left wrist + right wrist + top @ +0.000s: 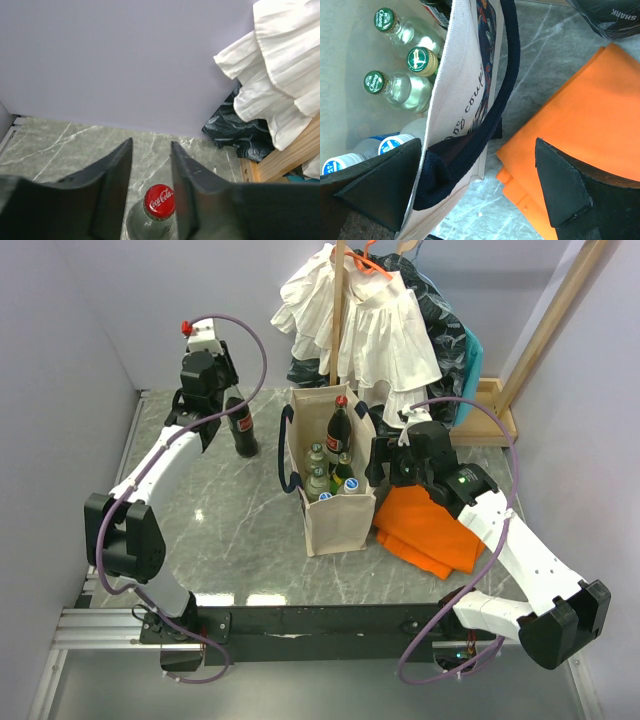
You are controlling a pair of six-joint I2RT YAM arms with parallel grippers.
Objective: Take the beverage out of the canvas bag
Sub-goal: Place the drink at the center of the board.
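Left hand (151, 145) is held a little open around the cola bottle (159, 201) — stood on the surface (220, 540) outside the canvas bag (335, 525) — while the right hand (479, 142) is spread wide across its wall, maybe for steadying.

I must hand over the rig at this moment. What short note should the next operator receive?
Left gripper: slightly open around the cap of the cola bottle, not pinching it.
Right gripper: open, astride the right wall of the canvas bag.
Cola bottle stands on the table, left of the bag.
Done: one beverage is out.
Left: lift the left arm clear; more bottles sit inside the bag.
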